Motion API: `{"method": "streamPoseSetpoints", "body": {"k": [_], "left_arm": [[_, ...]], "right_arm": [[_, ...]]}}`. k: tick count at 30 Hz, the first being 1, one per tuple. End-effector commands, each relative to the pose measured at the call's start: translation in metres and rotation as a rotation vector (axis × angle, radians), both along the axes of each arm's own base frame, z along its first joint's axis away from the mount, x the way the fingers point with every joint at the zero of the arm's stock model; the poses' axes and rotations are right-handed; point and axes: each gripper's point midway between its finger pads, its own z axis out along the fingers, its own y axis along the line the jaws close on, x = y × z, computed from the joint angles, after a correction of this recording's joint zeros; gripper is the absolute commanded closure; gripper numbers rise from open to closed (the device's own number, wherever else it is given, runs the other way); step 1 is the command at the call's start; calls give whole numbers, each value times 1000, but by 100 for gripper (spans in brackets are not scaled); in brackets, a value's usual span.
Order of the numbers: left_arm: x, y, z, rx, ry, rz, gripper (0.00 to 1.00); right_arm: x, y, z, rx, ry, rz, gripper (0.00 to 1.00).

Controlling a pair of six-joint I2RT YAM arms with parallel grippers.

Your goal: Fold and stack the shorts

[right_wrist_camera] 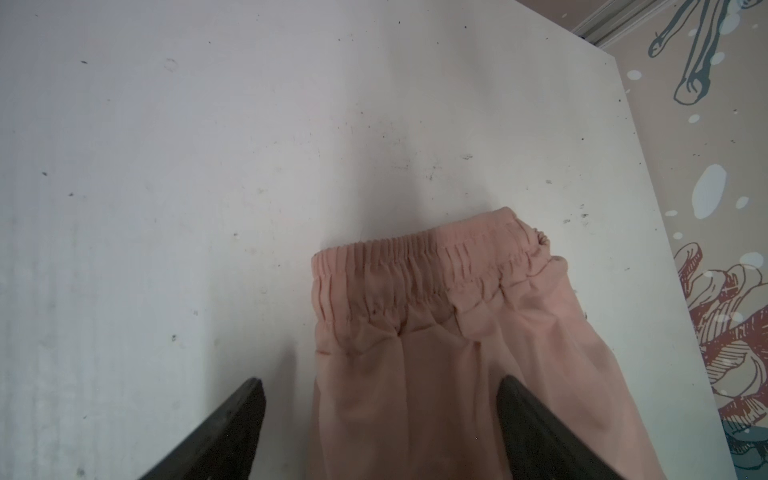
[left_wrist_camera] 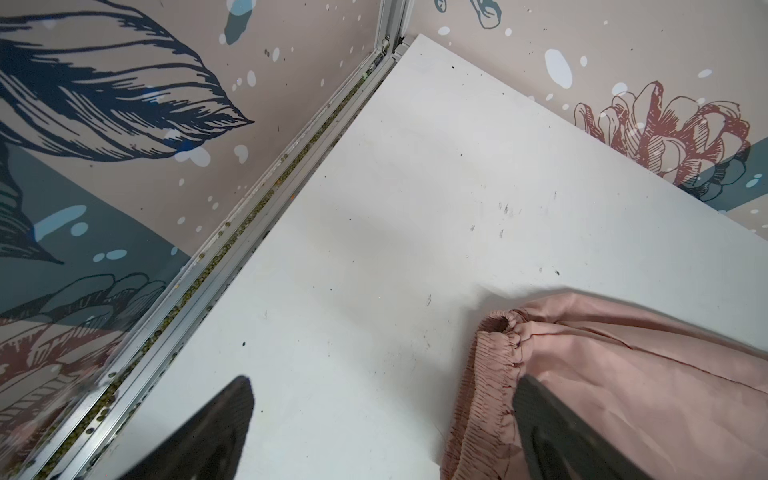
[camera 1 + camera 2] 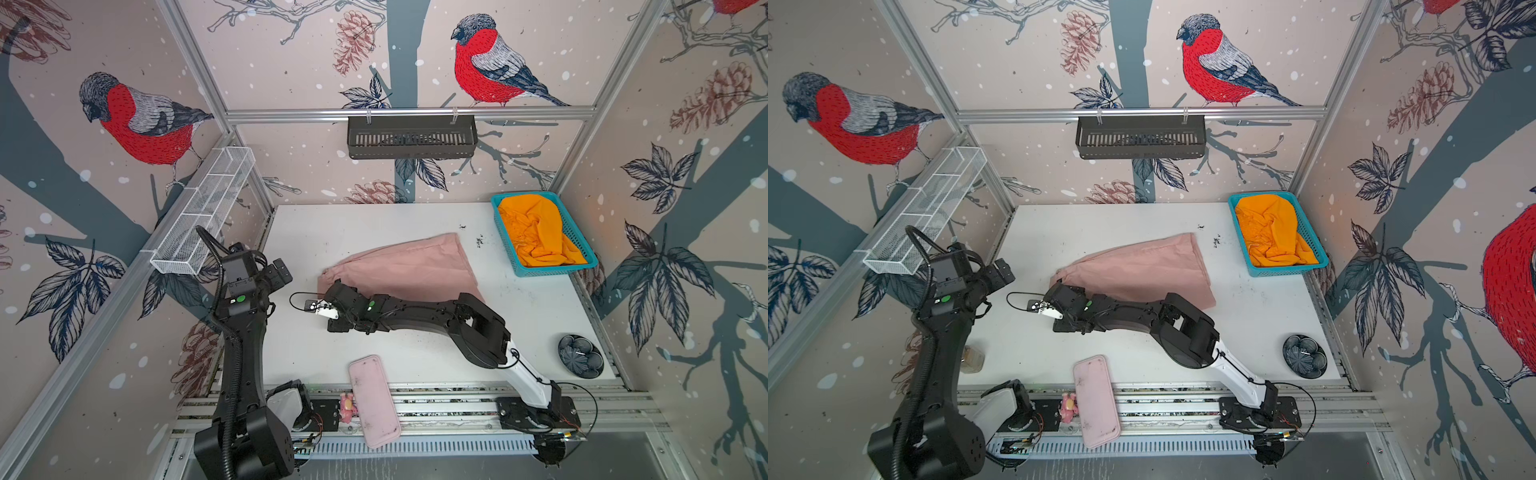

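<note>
Right wrist view: the right end effector (image 1: 380, 386), spread open and empty, hangs over the waistband end of the dusty pink cloth shorts (image 1: 436, 332) on the white surface (image 1: 166, 166). In a top view they run from waistband at 9 o'clock to hems at 3 o'clock; the open left end effector (image 3: 283, 270) sits farther off, at the waistband's 9 o'clock
</note>
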Motion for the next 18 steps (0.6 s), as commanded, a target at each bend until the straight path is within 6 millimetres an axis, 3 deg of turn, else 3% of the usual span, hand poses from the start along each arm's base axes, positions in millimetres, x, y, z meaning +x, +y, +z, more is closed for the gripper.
{"method": "streamPoseSetpoints", "body": {"k": [1, 11, 15, 18], "left_arm": [[0, 2, 0, 10, 10, 2, 2], [2, 1, -9, -8, 49, -6, 2], [1, 3, -7, -5, 47, 5, 2], [3, -1, -9, -24, 49, -9, 2]], "right_arm": [[-2, 6, -6, -15, -16, 15, 11], [28, 4, -33, -80, -80, -52, 18], [32, -1, -40, -80, -52, -58, 33], [27, 2, -37, -57, -26, -39, 54]]}}
